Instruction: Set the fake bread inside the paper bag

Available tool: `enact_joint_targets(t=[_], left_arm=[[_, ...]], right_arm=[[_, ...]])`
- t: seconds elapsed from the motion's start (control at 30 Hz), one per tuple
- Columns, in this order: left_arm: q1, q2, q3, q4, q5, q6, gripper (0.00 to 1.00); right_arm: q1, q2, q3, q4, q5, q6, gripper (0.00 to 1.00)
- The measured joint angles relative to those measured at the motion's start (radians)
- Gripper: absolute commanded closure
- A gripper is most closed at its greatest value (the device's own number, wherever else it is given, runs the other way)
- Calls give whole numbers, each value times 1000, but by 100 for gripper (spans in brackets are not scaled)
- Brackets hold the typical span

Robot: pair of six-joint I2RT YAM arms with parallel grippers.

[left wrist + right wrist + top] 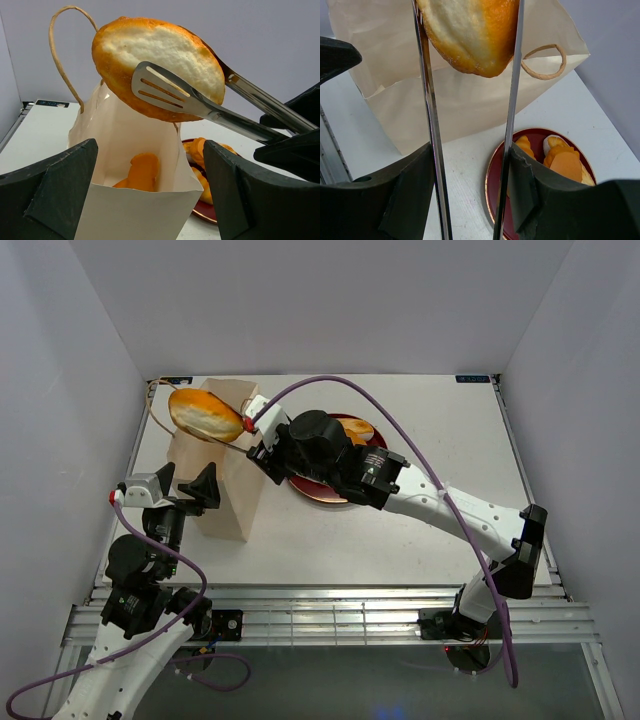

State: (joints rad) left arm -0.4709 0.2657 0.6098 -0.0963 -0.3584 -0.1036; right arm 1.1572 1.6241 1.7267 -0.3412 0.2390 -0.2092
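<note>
The paper bag (pixel 215 475) stands open at the left; in the left wrist view (pixel 130 210) one orange pastry (pixel 142 172) lies inside it. My right gripper (pixel 470 165) is shut on thin metal tongs (pixel 427 125). The tongs (pixel 200 107) pinch a flat golden loaf of fake bread (pixel 205 415) held above the bag's mouth, also seen in both wrist views (pixel 160 60) (pixel 475 35). My left gripper (pixel 150 150) is open, with the bag beyond its fingers (pixel 55 195); I cannot tell if they touch it. More fake bread (pixel 565 162) lies on the plate.
A dark red round plate (pixel 315 492) sits right of the bag, partly under my right arm, and shows in the wrist views (pixel 520 165) (pixel 207 212). The bag's brown cord handle (pixel 57 55) loops up beside the held loaf. White walls enclose the table.
</note>
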Motion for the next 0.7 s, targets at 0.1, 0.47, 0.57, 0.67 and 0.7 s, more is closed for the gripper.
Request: enact_joint_targets(t=[0.1,0.47,0.57,0.67,0.7], left_arm=[[0,0,0,0,0,0,3],[0,0,0,0,0,0,3],[0,0,0,0,0,0,3],[0,0,0,0,0,0,3],[0,0,0,0,0,0,3]], right_arm=[[0,0,5,-3,1,0,67],[30,-20,121,-22,-16,7,63],[32,-24,142,-23,-15,8,62],[32,-16,158,-28,-4,8,62],[32,-8,164,-28,0,8,62]])
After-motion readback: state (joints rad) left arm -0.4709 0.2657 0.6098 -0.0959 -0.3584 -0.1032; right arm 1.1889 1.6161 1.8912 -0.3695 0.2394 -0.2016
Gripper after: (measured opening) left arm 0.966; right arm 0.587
